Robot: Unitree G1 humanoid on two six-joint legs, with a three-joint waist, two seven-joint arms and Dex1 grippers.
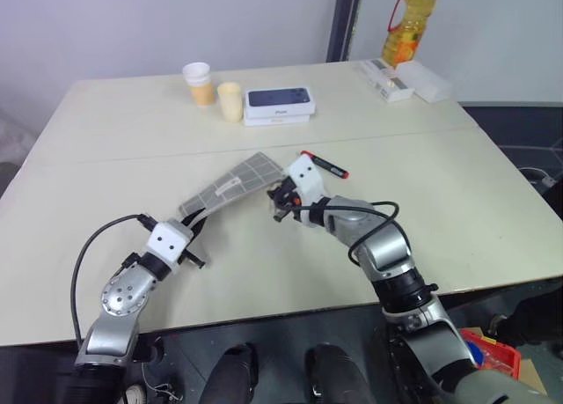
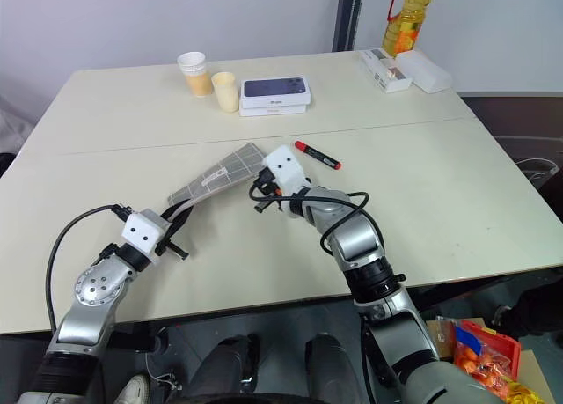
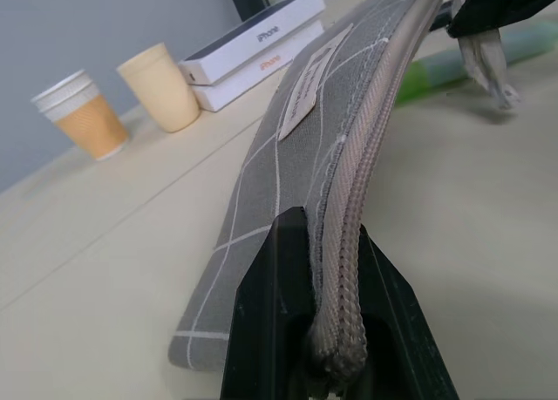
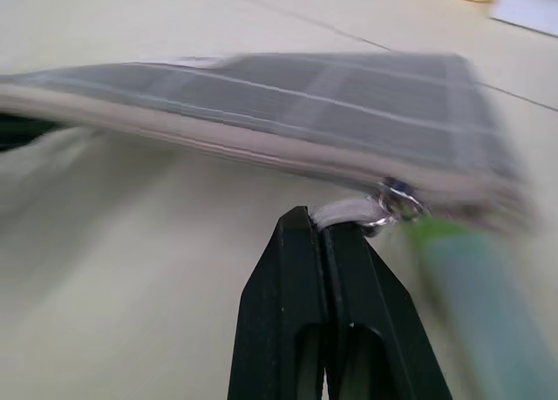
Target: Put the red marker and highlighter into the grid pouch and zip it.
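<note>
The grid pouch is grey with white lines and is held tilted above the table. My left gripper is shut on its near end, along the zipper seam. My right gripper is shut on the pale zipper pull at the pouch's far end. The pale green highlighter lies on the table right beside that end, under the pouch's corner. The red marker lies on the table just beyond my right gripper, apart from it.
At the back of the table stand a white phone box, two paper cups, a yellow oil bottle and flat white boxes. A black cable loops by my left arm.
</note>
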